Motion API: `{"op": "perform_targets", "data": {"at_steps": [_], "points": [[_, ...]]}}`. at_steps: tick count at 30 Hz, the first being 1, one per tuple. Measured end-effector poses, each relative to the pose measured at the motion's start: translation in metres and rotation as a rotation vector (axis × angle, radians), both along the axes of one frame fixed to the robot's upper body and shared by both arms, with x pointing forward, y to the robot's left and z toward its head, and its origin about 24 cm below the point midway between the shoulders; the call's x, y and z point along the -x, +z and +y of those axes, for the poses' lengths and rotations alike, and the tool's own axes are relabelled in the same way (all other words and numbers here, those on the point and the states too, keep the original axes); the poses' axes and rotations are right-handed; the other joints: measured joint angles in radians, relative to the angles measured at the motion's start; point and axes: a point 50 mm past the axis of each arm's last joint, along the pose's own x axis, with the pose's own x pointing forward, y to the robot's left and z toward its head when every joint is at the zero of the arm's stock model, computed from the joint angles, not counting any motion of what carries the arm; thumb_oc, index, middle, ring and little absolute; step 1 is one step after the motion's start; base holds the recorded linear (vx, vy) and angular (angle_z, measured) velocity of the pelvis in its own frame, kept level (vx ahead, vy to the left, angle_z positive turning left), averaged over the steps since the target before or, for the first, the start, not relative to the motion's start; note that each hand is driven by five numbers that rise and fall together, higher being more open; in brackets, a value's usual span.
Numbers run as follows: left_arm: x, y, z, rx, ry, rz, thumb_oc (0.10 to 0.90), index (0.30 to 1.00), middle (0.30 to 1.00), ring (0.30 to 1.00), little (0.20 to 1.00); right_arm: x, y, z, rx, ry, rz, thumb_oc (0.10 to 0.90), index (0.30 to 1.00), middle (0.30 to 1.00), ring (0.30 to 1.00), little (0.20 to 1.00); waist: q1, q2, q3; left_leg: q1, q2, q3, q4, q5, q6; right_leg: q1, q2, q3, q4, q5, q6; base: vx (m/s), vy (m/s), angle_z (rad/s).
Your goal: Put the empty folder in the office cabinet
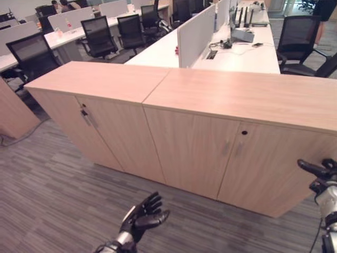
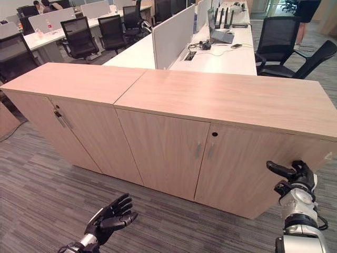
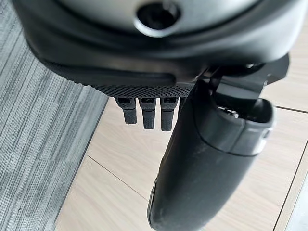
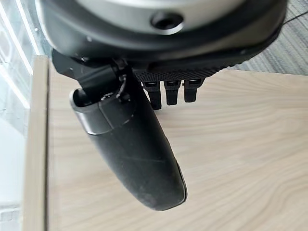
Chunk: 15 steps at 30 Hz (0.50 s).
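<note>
Cabinet (image 1: 210, 153) stands ahead, low, light wood, all doors closed, top bare. Left hand (image 1: 141, 216) low over grey carpet (image 1: 52, 205), fingers straight, released, holding nothing. Right hand (image 2: 295, 176) near cabinet's right door, fingers extended, released, apart from wood. Desks (image 1: 237, 52) and black chairs (image 1: 97, 34) behind cabinet.

No legible text or labels.
</note>
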Motion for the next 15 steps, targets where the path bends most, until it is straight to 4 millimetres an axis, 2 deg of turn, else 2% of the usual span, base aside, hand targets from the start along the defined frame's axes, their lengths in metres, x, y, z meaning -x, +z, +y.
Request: {"op": "perform_targets", "data": {"at_steps": [4, 5, 7, 8, 9, 11, 12, 13, 14, 15], "points": [[-0.001, 0.000, -0.001, 0.000, -0.001, 0.005, 0.800, 0.900, 0.900, 0.900, 0.900, -0.006, -0.005, 0.011, -0.008, 0.049, -0.005, 0.800, 0.900, 0.900, 0.900, 0.900, -0.005, 0.007, 0.002, 0.006, 0.009, 0.011, 0.000, -0.001, -0.002, -0.003, 0.010, 0.010, 0.000, -0.001, -0.002, 0.00, 0.014, -0.08], [-0.001, 0.000, -0.002, 0.002, 0.001, 0.003, 0.800, 0.900, 0.900, 0.900, 0.900, -0.007, -0.008, 0.018, -0.016, 0.074, -0.016, 0.800, 0.900, 0.900, 0.900, 0.900, -0.009, 0.010, 0.003, 0.007, 0.010, 0.012, 0.000, -0.001, -0.003, -0.002, 0.012, 0.013, 0.000, -0.002, -0.003, 0.00, 0.030, -0.03], [-0.001, 0.000, -0.002, -0.003, 0.002, 0.004, 0.800, 0.900, 0.900, 0.900, 0.900, -0.006, -0.015, 0.045, -0.030, 0.162, -0.091, 0.800, 0.900, 0.900, 0.900, 0.900, -0.027, 0.012, 0.007, 0.008, 0.015, 0.013, -0.001, -0.002, -0.006, -0.002, 0.017, 0.019, 0.000, -0.005, -0.007, 0.00, 0.000, 0.00], [-0.001, 0.000, -0.003, -0.006, 0.012, 0.004, 0.800, 0.900, 0.900, 0.900, 0.900, 0.003, -0.019, 0.065, -0.052, 0.213, -0.164, 0.800, 0.900, 0.900, 0.900, 0.900, -0.028, 0.014, 0.008, 0.008, 0.019, 0.013, -0.003, -0.003, -0.008, -0.002, 0.021, 0.019, 0.000, -0.006, -0.010, 0.03, 0.011, -0.04], [-0.002, -0.001, -0.003, -0.012, 0.052, 0.003, 0.800, 0.900, 0.900, 0.900, 0.900, 0.023, -0.029, 0.105, -0.104, 0.308, -0.241, 0.800, 0.900, 0.900, 0.900, 0.900, -0.031, 0.014, 0.011, 0.011, 0.024, 0.015, -0.003, -0.006, -0.012, -0.001, 0.027, 0.022, 0.000, -0.011, -0.016, 0.00, 0.000, 0.00], [-0.005, -0.002, -0.006, 0.001, 0.124, -0.008, 0.800, 0.900, 0.900, 0.900, 0.900, 0.050, -0.048, 0.138, -0.166, 0.374, -0.231, 0.800, 0.900, 0.900, 0.900, 0.900, -0.033, 0.015, 0.011, 0.012, 0.025, 0.015, -0.004, -0.009, -0.015, 0.001, 0.028, 0.022, 0.000, -0.014, -0.017, 0.00, 0.000, 0.00], [-0.007, -0.002, -0.007, -0.003, 0.149, -0.013, 0.800, 0.900, 0.900, 0.900, 0.900, 0.060, -0.062, 0.154, -0.203, 0.411, -0.173, 0.800, 0.900, 0.900, 0.900, 0.900, -0.040, 0.012, 0.013, 0.014, 0.024, 0.016, -0.004, -0.012, -0.016, 0.000, 0.027, 0.025, 0.000, -0.014, -0.017, 0.00, 0.000, 0.00], [-0.009, -0.001, -0.005, -0.044, 0.133, -0.017, 0.800, 0.900, 0.900, 0.900, 0.900, 0.080, -0.089, 0.170, -0.248, 0.419, -0.057, 0.800, 0.900, 0.900, 0.900, 0.900, -0.058, 0.000, 0.017, 0.014, 0.022, 0.017, -0.004, -0.013, -0.015, -0.003, 0.024, 0.025, 0.001, -0.014, -0.017, 0.00, 0.047, -0.05], [-0.010, -0.001, -0.005, -0.063, 0.125, -0.023, 0.800, 0.900, 0.900, 0.900, 0.900, 0.086, -0.096, 0.175, -0.255, 0.423, -0.020, 0.800, 0.900, 0.900, 0.900, 0.900, -0.053, -0.003, 0.016, 0.015, 0.022, 0.022, -0.004, -0.017, -0.014, 0.000, 0.023, 0.026, 0.001, -0.015, -0.017, 0.00, 0.033, -0.08], [-0.008, -0.001, -0.004, -0.071, 0.125, -0.018, 0.800, 0.900, 0.900, 0.900, 0.900, 0.098, -0.105, 0.178, -0.270, 0.427, 0.041, 0.800, 0.900, 0.900, 0.900, 0.900, -0.065, -0.008, 0.019, 0.020, 0.021, 0.032, -0.003, -0.020, -0.014, -0.006, 0.023, 0.035, 0.001, -0.014, -0.016, 0.01, 0.050, -0.22]]}}
